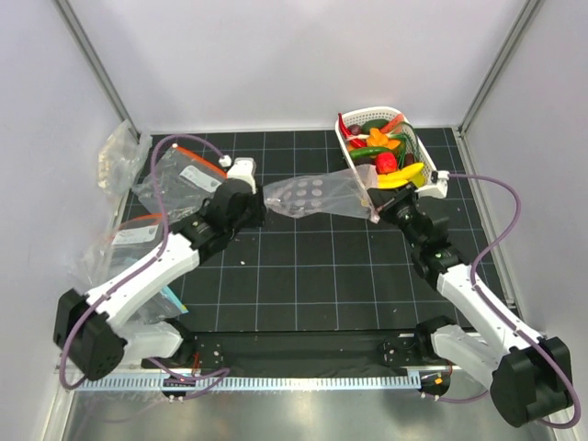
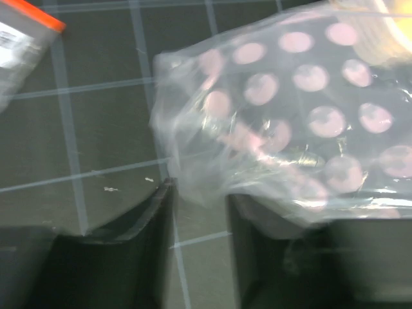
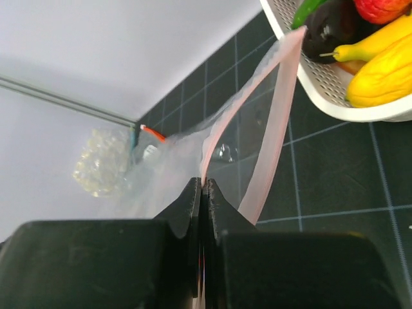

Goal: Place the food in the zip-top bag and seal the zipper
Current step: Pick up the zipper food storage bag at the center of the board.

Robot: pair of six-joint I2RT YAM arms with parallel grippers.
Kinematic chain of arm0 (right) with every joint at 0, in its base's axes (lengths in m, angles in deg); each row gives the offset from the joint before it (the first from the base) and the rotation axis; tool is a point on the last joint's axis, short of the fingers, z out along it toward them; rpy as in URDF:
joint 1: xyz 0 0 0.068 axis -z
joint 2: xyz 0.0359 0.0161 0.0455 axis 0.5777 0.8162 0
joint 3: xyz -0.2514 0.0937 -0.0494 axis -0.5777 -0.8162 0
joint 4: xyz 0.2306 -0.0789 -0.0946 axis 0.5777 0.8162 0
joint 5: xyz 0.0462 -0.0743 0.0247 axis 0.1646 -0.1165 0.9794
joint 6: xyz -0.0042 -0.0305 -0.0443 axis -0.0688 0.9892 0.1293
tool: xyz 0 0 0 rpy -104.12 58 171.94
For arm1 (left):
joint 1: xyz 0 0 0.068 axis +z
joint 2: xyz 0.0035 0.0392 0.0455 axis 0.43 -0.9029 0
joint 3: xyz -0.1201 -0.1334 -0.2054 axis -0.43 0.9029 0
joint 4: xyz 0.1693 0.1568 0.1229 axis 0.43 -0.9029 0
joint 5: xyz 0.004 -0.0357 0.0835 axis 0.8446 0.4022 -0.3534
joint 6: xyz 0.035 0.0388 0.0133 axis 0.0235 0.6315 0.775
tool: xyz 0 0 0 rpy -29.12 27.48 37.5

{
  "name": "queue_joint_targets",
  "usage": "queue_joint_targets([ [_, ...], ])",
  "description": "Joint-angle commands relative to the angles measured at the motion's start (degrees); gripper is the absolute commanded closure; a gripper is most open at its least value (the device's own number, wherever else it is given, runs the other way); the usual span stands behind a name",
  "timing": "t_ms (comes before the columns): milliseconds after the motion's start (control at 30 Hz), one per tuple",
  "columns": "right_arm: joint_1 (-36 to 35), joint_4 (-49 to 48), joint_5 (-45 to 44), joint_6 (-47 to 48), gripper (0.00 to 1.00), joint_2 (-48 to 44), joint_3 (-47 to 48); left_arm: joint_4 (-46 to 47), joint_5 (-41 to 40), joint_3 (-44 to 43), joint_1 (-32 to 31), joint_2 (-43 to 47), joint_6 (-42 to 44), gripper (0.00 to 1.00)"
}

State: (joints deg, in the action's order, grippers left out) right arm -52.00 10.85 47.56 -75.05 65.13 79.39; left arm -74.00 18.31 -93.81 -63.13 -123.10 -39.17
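Top view, zip-top bag [image 1: 317,195]: stretched left-right on dark grid mat [image 1: 303,276], mid-far, between both grippers; pale dot patch on its left half
Top view, left gripper [image 1: 261,206]: at bag's left end; can't tell jaw state from here
Top view, right gripper [image 1: 380,209]: at bag's right end, just near side of white basket [image 1: 439,180]; grip unreadable here
Top view, food [image 1: 386,147]: all heaped in basket, far right, none in bag; yellow banana [image 1: 404,176] at basket's near rim
Top view, labelled bags [image 1: 188,175]: clear with orange-red strips, piled far left beside left arm; crumpled clear bag [image 1: 118,156] by left wall; only this view gives the whole layout
Left wrist, left gripper [image 2: 199,219]: fingers [image 2: 145,238] spread, mat showing in the gap, released, nothing pinched
Left wrist, zip-top bag [image 2: 290,116]: dotted end bunched just beyond the fingertips, lapping over the right finger; dots read pink up close, blurry
Left wrist, labelled bags [image 2: 29,19]: one orange-red corner, far left, apart from the dotted bag
Right wrist, right gripper [image 3: 203,193]: clenched on zipper [image 3: 273,103], pink strip pinched between the fingertips; top view hides this
Right wrist, zipper: two pink strips parted into a loop, mouth open, unsealed; far end reaches basket [image 3: 322,84] rim
Right wrist, food: banana [image 3: 386,67], dark purple piece [image 3: 331,29], strawberry [image 3: 386,9] in basket, just past the bag mouth
Right wrist, background: crumpled clear bag [image 3: 103,164] far left by the wall
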Motion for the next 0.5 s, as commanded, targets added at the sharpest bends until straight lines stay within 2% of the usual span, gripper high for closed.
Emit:
queue_joint_targets([
  [0,0.1,3.6,0.6,5.9,0.99,0.1,2.9,5.1,-13.1,4.2,0.1,6.1,1.8,0.53],
  [100,0.1,7.0,1.8,7.8,0.99,2.6,5.6,7.1,-13.5,6.9,0.1,11.4,0.5,0.39],
  [133,0.1,7.3,5.2,8.3,0.99,3.2,6.1,7.4,-13.1,7.7,0.0,12.3,0.3,0.36],
  [200,-0.1,7.3,6.3,9.0,0.99,4.4,6.6,7.6,-12.9,8.2,-0.1,14.5,0.1,0.31],
  [333,-1.6,6.4,6.8,9.7,0.99,6.8,7.1,8.0,-12.9,8.6,-0.2,14.8,-0.8,0.31],
  [467,-6.0,7.5,2.9,12.1,0.99,7.7,8.2,9.8,-9.0,8.3,-0.7,12.9,-1.2,0.31],
])
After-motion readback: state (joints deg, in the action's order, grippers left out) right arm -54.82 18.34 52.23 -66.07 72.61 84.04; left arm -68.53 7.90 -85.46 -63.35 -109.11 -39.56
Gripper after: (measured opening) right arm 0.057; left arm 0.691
